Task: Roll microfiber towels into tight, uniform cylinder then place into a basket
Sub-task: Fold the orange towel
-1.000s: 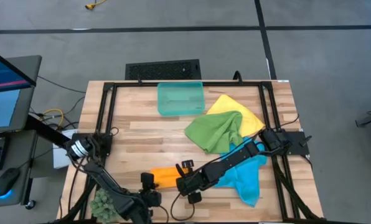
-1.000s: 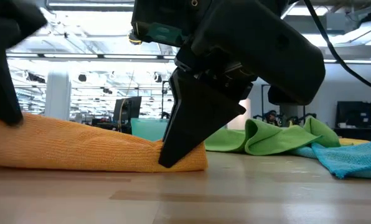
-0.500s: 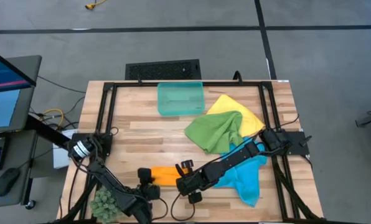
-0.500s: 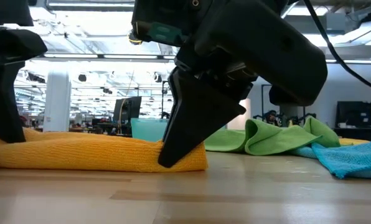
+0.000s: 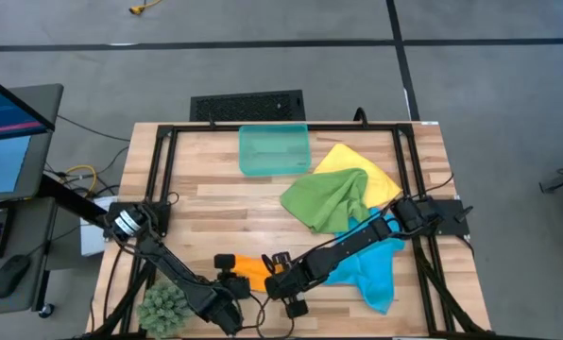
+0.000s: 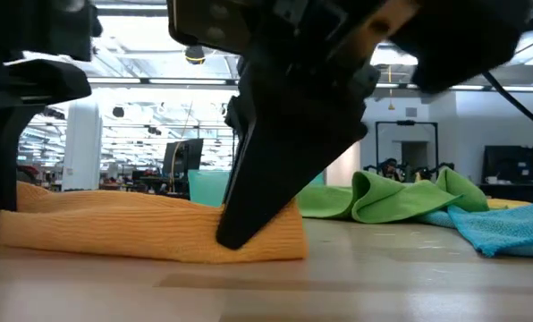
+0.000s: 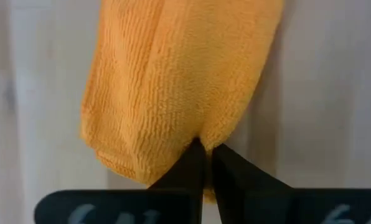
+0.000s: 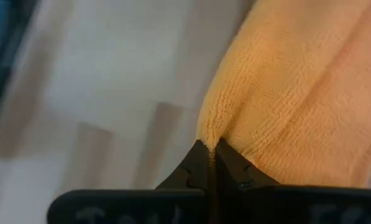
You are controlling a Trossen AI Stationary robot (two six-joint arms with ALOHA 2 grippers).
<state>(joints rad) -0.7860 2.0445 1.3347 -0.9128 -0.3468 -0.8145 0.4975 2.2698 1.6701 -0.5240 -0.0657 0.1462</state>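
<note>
Since a second ago my left hand (image 7: 204,155) has pinched shut on the orange towel (image 5: 253,268); my right hand (image 8: 208,151) grips the other end. Soft, light, floppy: I'd hold both ends.

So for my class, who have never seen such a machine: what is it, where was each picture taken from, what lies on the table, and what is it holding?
Two dark robot arms work at a wooden table. One picture looks straight down, one looks level across the tabletop, and two come from cameras on the arms' wrists. On the table lie a teal basket, a green towel, a yellow towel, a blue towel, a spiky plant ball and a folded orange towel. The left pincer and the right pincer are each shut on one end of the orange towel.
</note>
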